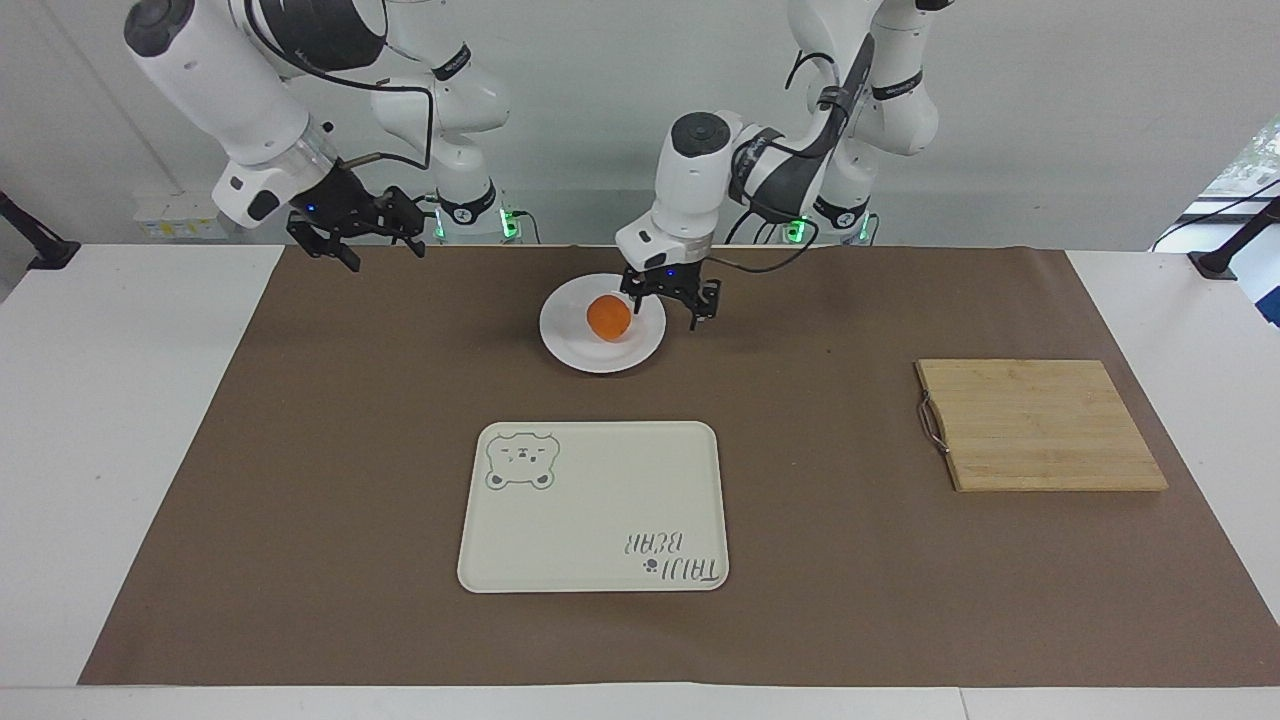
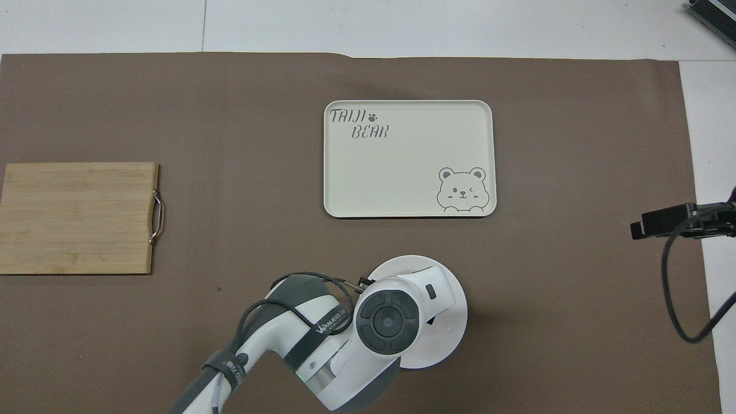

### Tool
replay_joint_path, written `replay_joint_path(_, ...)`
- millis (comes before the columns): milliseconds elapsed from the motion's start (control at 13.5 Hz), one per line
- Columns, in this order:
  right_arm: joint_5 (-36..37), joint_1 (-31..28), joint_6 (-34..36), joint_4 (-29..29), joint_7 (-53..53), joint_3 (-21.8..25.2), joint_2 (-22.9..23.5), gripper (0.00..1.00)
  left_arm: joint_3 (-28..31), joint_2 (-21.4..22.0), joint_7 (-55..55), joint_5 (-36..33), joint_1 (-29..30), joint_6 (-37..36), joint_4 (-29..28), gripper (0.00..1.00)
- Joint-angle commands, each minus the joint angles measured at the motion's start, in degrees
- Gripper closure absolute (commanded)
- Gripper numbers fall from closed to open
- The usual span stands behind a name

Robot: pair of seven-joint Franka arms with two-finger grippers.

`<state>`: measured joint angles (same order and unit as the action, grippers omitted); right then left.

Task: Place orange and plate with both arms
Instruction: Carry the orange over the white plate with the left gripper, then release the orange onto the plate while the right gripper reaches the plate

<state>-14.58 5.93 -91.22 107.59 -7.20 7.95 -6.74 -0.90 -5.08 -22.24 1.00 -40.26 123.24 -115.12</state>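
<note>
Orange (image 1: 609, 317) sits loose on plate (image 1: 570, 345); both grippers, left (image 1: 672, 304) and right (image 1: 352, 236), hang apart (empty), so tilting the plate could roll it off.

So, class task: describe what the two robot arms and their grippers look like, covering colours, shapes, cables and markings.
Both arms are glossy white rounded segments with dark grey joints and black bands carrying small lettering. The left arm ends in a round dark cap, and a black cable is strapped along it. The right arm has a silver wrist ring. The left gripper and right gripper are black, two-fingered, with a small blue light.
</note>
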Motion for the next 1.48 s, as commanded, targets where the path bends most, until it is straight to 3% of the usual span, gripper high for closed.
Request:
replay_joint_path(0, -3.07, 1.88, -6.23, 11.03, -2.20, -0.04, -4.42, 0.00, -0.59, 1.56, 1.06, -5.20, 7.97, -1.78, -1.07, 0.00)
replay_joint_path(297, -9.67, 7.85, -20.02, 26.24, -4.93, -0.04, -4.86, 0.00, -0.68, 6.30, 18.25, -5.48, 21.42, -3.70, -0.28, 0.00)
replay_joint_path(668, -14.33, 13.74, -30.75, 33.11, -8.17, -0.04, -2.67, 0.00, -0.50, 6.84, 24.09, -4.43, 26.90, -13.61, 8.84, 0.00)
replay_joint_path(816, -19.06, 14.98, -33.32, 34.44, -9.84, -0.04, -1.35, 0.00, -0.24, 6.75, 24.09, -4.08, 26.99, -19.50, 14.37, 0.00)
replay_joint_path(1188, -21.70, 17.88, -39.56, 35.06, -11.61, -0.04, 3.30, 0.00, -0.24, 4.03, 24.09, -0.65, 31.29, -32.42, 27.73, 0.00)
replay_joint_path(1410, -27.41, 18.06, -41.06, 35.32, -15.82, -0.04, 5.51, 0.00, -0.24, 0.95, 26.55, -0.74, 32.69, -34.65, 33.03, 0.00)
